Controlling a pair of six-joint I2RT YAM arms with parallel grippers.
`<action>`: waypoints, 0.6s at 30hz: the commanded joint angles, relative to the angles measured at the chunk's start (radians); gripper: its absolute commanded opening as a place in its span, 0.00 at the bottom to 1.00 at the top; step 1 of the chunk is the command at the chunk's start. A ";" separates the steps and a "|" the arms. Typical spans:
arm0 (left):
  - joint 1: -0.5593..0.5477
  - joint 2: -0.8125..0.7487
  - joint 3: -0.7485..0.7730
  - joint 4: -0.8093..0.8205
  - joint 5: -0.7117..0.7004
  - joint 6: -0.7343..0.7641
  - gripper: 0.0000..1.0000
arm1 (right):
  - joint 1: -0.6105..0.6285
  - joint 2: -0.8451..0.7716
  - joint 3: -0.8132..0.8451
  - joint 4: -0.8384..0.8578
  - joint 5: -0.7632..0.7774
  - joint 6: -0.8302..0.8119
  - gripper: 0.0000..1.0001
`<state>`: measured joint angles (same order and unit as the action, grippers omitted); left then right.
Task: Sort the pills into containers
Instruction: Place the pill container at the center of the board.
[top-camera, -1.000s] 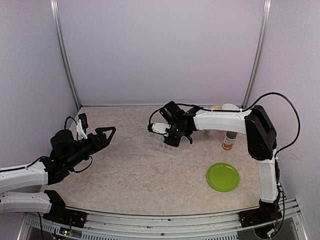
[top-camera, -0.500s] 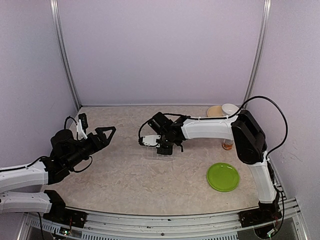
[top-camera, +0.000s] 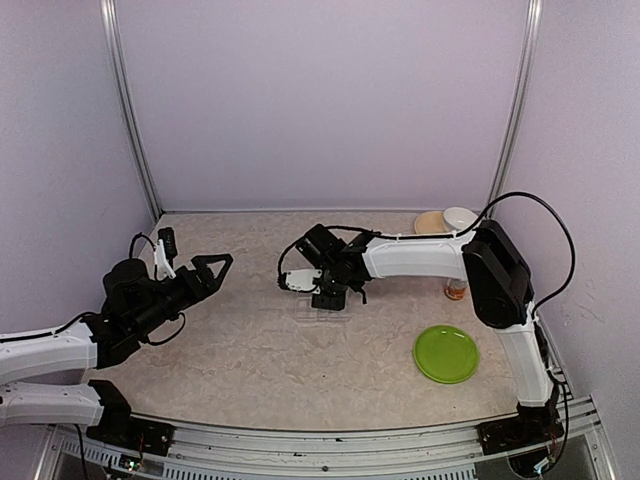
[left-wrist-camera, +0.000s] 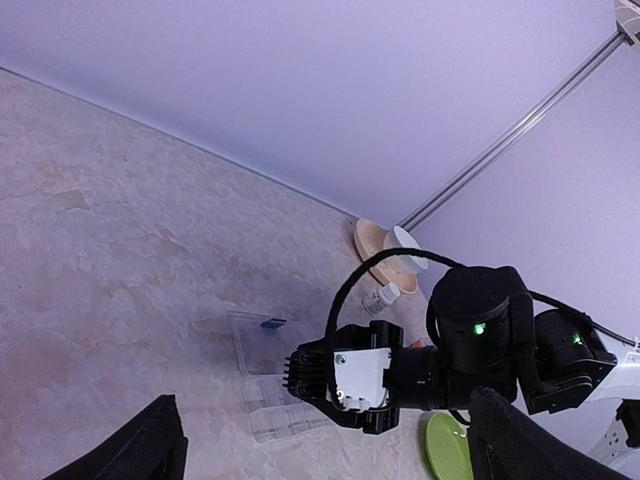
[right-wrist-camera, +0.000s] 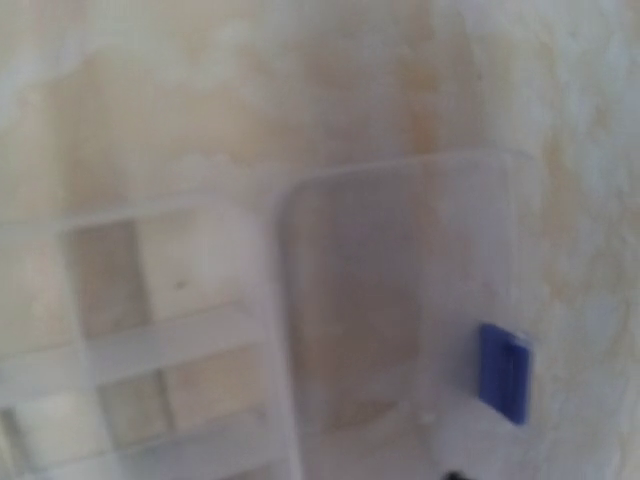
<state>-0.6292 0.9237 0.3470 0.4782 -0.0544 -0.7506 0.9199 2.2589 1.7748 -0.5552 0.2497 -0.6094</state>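
The containers are one clear plastic pill organiser (top-camera: 312, 312) lying flat on the table with its lid open. The right wrist view shows its square compartments (right-wrist-camera: 150, 340), the lid (right-wrist-camera: 390, 300) and a blue latch (right-wrist-camera: 503, 372). My right gripper (top-camera: 330, 297) points down right over the organiser; its jaws are hidden. The left wrist view shows the same organiser (left-wrist-camera: 262, 345) beneath the right wrist. My left gripper (top-camera: 218, 262) hangs open and empty over the left of the table, its fingers (left-wrist-camera: 150, 445) at the frame's bottom corners. No pills show.
An amber bottle (top-camera: 456, 290) stands under the right forearm. A green plate (top-camera: 446, 353) lies at the front right. A white bowl (top-camera: 460, 217) and a tan dish (top-camera: 430, 222) sit at the back right corner.
The right arm swung left and down with the organiser, which was tilted at the gripper and now lies flat on the table. The left arm stayed put.
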 joint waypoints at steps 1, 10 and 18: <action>-0.001 0.001 -0.013 0.021 0.006 0.006 0.97 | 0.008 -0.120 -0.027 0.046 0.034 0.031 0.62; -0.009 0.012 -0.022 0.037 0.008 0.014 0.99 | -0.037 -0.361 -0.220 0.158 0.050 0.229 0.99; -0.028 0.042 -0.011 0.056 0.021 0.032 0.99 | -0.144 -0.548 -0.374 0.206 0.026 0.479 1.00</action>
<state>-0.6437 0.9535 0.3351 0.4995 -0.0490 -0.7475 0.8246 1.7889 1.4723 -0.3809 0.2855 -0.3038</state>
